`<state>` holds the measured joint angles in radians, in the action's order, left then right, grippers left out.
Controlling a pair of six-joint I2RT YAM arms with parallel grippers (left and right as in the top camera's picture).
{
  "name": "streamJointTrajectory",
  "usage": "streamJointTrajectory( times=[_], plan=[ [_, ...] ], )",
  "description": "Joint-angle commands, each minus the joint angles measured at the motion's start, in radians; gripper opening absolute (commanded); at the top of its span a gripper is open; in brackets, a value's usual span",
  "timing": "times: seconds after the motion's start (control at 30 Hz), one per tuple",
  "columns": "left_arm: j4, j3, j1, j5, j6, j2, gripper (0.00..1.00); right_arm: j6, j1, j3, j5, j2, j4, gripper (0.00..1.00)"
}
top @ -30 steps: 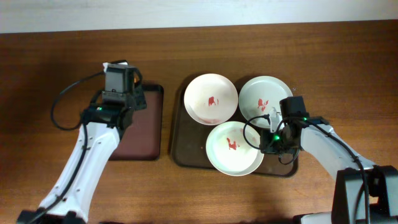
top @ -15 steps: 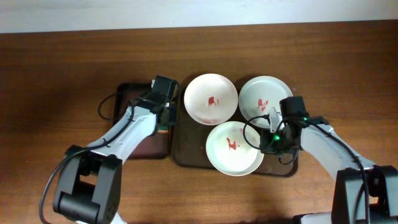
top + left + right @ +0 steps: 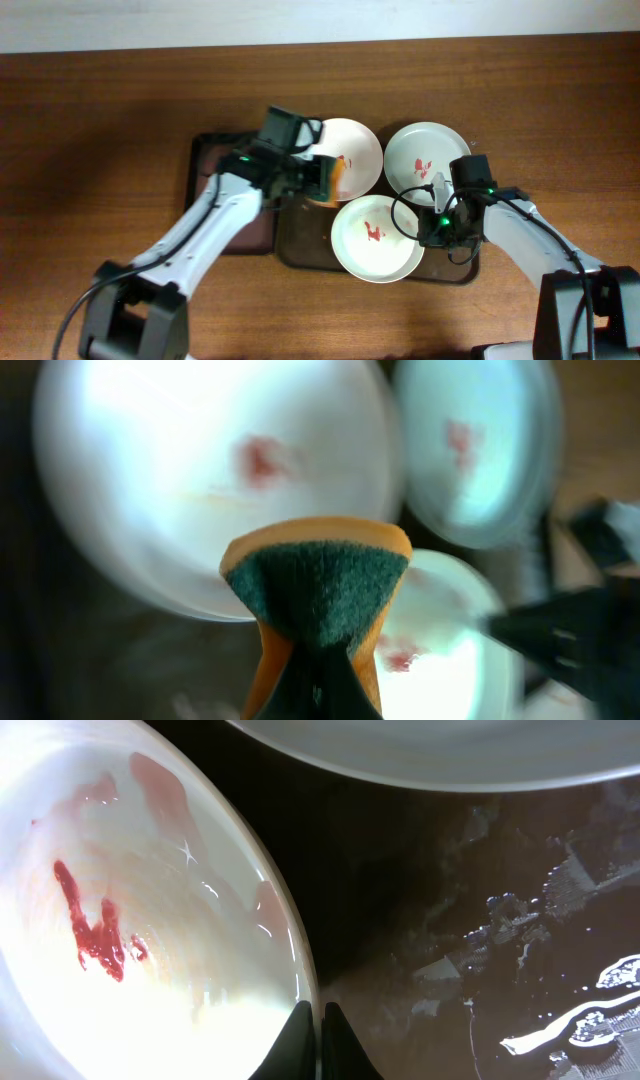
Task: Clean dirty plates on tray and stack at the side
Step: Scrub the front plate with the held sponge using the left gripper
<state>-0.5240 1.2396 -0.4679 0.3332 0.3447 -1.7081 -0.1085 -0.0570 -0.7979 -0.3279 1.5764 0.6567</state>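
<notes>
Three white plates with red smears lie on the brown tray (image 3: 300,245): a far-left plate (image 3: 350,150), a far-right plate (image 3: 420,160) and a front plate (image 3: 375,240). My left gripper (image 3: 316,180) is shut on an orange and green sponge (image 3: 333,178) and holds it over the left edge of the far-left plate. The left wrist view shows the sponge (image 3: 315,585) in the jaws (image 3: 320,695) above the blurred plates (image 3: 190,490). My right gripper (image 3: 427,230) is shut on the front plate's right rim, seen close in the right wrist view (image 3: 320,1020).
A smaller dark tray (image 3: 210,190) lies left of the brown tray, partly under my left arm. Wet patches shine on the brown tray floor (image 3: 500,950) right of the front plate. Bare wooden table surrounds both trays.
My left arm has swung right from the small dark tray to the far-left plate, with the sponge in its jaws. The right arm and the plates have not moved.
</notes>
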Motion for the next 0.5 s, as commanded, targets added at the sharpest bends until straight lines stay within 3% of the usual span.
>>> streamJointTrajectory(
  times=[0.0, 0.1, 0.33, 0.4, 0.47],
  plan=[
    [0.087, 0.01, -0.08, 0.232, 0.171, -0.088, 0.0, -0.005, -0.009, -0.014, -0.002, 0.006, 0.002, 0.04],
    [0.175, 0.01, -0.126, 0.36, 0.279, -0.164, 0.0, -0.005, -0.009, -0.014, -0.002, 0.006, 0.002, 0.04],
    [0.21, 0.01, -0.208, 0.366, 0.426, -0.274, 0.0, -0.005, -0.009, -0.014, -0.002, 0.006, 0.007, 0.04],
    [0.209, 0.01, -0.208, 0.316, 0.425, -0.307, 0.0, -0.005, -0.009, -0.014, -0.002, 0.006, 0.009, 0.04],
    [0.139, 0.01, -0.203, 0.144, 0.39, -0.313, 0.0, -0.005, -0.009, -0.014, -0.002, 0.006, 0.01, 0.04]
  ],
)
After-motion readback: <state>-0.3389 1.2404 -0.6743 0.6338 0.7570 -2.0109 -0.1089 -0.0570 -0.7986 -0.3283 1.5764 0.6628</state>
